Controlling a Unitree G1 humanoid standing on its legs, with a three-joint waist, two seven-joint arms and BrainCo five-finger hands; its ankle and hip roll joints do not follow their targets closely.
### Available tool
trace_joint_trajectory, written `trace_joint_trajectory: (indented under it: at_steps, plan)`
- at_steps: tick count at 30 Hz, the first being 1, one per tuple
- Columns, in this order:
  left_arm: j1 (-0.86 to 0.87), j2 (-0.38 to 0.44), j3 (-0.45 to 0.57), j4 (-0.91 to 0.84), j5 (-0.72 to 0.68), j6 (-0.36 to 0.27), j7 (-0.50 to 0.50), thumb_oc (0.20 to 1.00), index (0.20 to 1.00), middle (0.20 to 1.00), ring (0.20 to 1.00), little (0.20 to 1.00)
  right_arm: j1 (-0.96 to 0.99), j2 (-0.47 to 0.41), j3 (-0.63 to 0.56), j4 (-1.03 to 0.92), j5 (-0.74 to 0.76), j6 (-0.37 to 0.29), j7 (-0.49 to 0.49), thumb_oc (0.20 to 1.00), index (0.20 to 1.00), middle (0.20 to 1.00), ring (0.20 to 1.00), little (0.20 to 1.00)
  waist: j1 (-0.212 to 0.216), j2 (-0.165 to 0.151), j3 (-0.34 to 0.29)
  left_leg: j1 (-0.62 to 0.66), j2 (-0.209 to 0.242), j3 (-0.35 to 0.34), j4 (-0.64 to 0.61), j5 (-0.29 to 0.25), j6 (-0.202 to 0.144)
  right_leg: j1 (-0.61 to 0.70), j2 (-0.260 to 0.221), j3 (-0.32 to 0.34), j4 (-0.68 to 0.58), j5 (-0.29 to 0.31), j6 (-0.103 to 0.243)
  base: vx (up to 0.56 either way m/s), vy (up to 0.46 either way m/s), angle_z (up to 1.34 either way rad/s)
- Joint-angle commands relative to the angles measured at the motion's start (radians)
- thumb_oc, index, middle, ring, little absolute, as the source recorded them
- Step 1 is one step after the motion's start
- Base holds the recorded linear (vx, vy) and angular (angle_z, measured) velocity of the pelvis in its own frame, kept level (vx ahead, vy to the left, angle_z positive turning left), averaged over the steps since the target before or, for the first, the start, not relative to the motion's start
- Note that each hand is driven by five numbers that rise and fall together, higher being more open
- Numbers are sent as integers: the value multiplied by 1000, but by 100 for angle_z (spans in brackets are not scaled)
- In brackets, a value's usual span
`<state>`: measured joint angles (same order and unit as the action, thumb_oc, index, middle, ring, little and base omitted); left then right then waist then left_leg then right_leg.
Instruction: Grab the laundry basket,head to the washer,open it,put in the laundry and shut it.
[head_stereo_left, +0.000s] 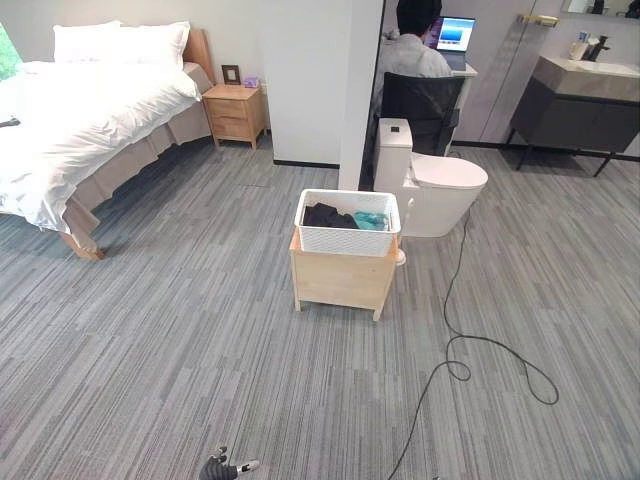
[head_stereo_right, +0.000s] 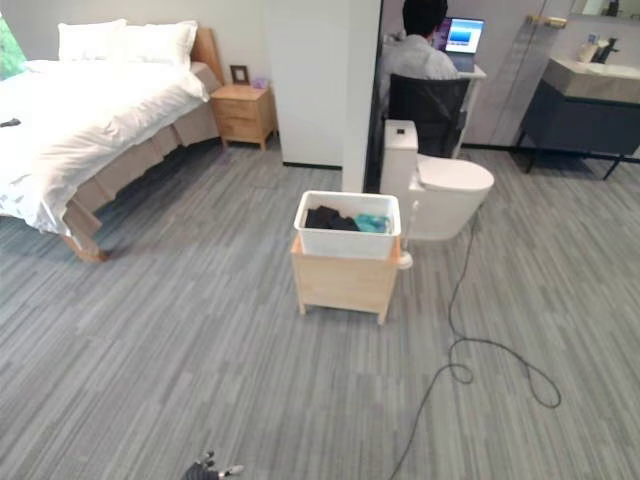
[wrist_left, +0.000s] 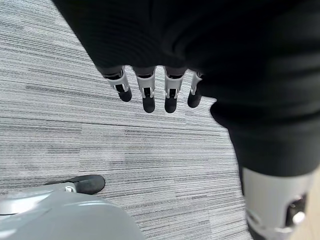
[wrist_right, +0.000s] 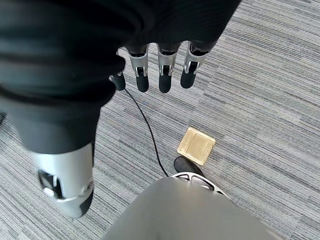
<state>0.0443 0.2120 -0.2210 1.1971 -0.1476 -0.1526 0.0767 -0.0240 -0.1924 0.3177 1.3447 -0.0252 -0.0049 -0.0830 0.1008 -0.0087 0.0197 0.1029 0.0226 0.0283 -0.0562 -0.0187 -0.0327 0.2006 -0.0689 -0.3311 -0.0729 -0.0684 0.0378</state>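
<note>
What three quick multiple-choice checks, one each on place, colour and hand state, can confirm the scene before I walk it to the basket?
1. The laundry basket rests on:
A. the bed
B. a wooden stand
C. the floor

2. The basket is:
A. white
B. blue
C. black

3. The left hand is:
A. shut on the basket
B. shut on cloth
C. open

Answers:
1 B, it sits atop the wooden stand.
2 A, its perforated walls are white.
3 C, its fingers hang straight over the floor, holding nothing.
</note>
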Motion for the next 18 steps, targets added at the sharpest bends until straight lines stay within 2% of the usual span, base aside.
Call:
trace_joint_trajectory:
  at_steps: [1,8,13,15,18]
  plan:
    - [-55,12,-38,48,11,-36,9,1000,1000,1000,1000,1000,-56,-8,38,54,-10,-16,1,1000,1000,1000,1000,1000,36,-32,-6,-41,88,-32,-31,22,-68,-30,-169,4,-14,80,121,24,19,3]
    - [-63,21,-40,38,0,-39,12,1000,1000,1000,1000,1000,-71,-15,38,45,5,-16,1,1000,1000,1000,1000,1000,53,-41,11,-50,71,-42,-31,20,-50,-43,-185,19,-14,86,128,25,42,4]
    - [-75,28,-50,23,-13,-40,3,1000,1000,1000,1000,1000,-87,-39,7,36,31,-19,-2,1000,1000,1000,1000,1000,64,-56,48,-190,12,-49,183,-57,-24,-58,-232,17,-2,102,133,-11,66,3]
    - [-73,33,-55,13,-6,-39,-4,1000,1000,1000,1000,1000,-93,-56,-7,46,30,-19,-2,1000,1000,1000,1000,1000,68,-48,47,-213,-12,-53,209,-80,-1,-102,-258,23,68,95,135,48,157,2]
    - [-66,55,-74,-26,8,-31,-31,1000,1000,1000,1000,1000,-98,-80,-38,67,37,-14,3,1000,1000,1000,1000,1000,56,-23,68,-194,-37,-65,218,-99,45,-192,-271,74,295,65,108,82,236,5]
